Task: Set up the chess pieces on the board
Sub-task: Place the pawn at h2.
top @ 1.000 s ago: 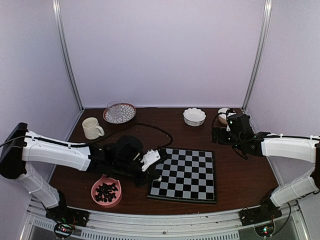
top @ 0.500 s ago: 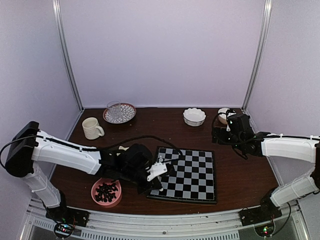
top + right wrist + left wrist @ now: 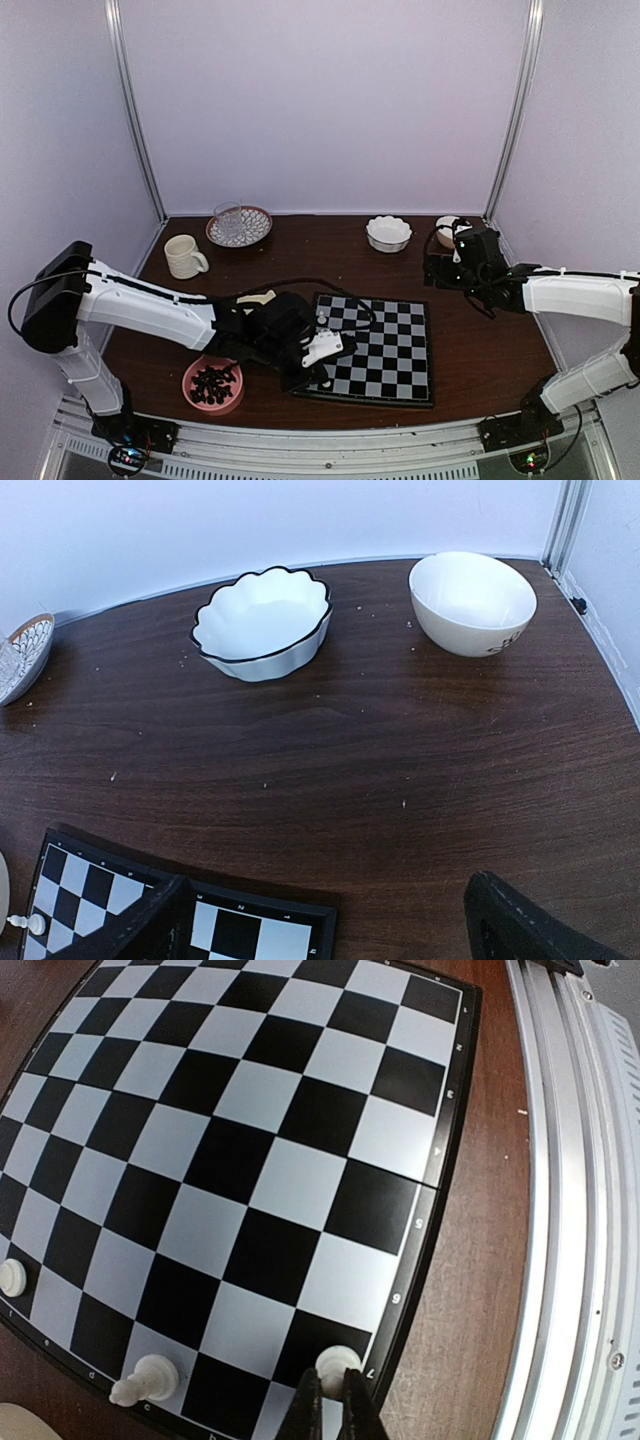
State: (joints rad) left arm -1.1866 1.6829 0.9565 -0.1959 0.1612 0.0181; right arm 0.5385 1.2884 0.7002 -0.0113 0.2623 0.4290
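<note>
So the board [image 3: 385, 345] sits flat on the dark wooden tabletop [image 3: 480, 350], a bit right of centre and close to the near edge. Only three white chess pieces [image 3: 145, 1378] show on it in the left wrist view, two along one edge row and the third one row in from it. One is far off at the end [image 3: 10, 1277], one is a few squares along, and the third piece [image 3: 338, 1358] stands on a black square right by the border.

The left tool [image 3: 330, 1378] has its two fingers pressed in on that third piece, with only a narrow gap between them, so it's pinching it. From above, that arm reaches in low over the board's near-left corner.

Just left of the board there's a pink bowl [image 3: 187, 390] with little dark pieces in it. Further back are a cream mug [image 3: 184, 256] and a patterned plate [image 3: 256, 232] with a glass [image 3: 228, 218] on it.

The right tool [image 3: 328, 890] hangs over the tabletop well past the board's far-right corner with its fingers spread wide and nothing between them. In front of it are a scalloped white bowl [image 3: 262, 655] and a plain white bowl [image 3: 472, 625] by the back wall. I can't see anything in either.
</note>
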